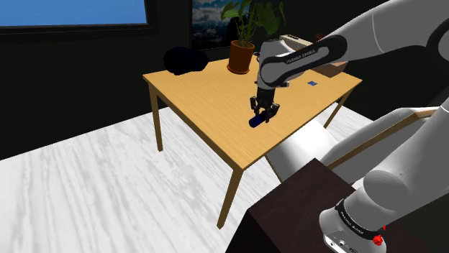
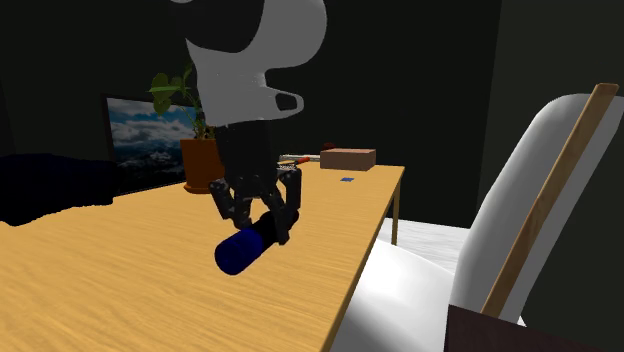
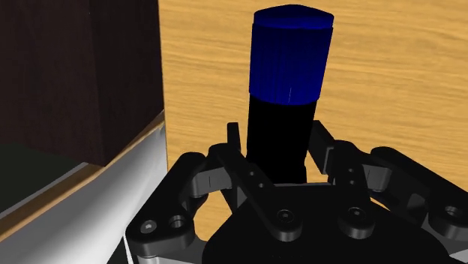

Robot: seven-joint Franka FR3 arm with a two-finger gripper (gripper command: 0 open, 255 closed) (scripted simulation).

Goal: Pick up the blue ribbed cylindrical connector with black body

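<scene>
Presently, the connector [image 2: 240, 252], a blue ribbed cap on a black body, is clasped by its black end between the closed-in fingers of the gripper [image 2: 262, 222]. It is held roughly level, cap out to the side, over the wooden table [image 1: 209, 93], near the edge bordered by the white chair [image 2: 540, 190].

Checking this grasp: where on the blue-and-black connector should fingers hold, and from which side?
Grip the connector on its black body, across the round sides, from the black end, as the gripper does; the blue ribbed cap pokes out.
</scene>
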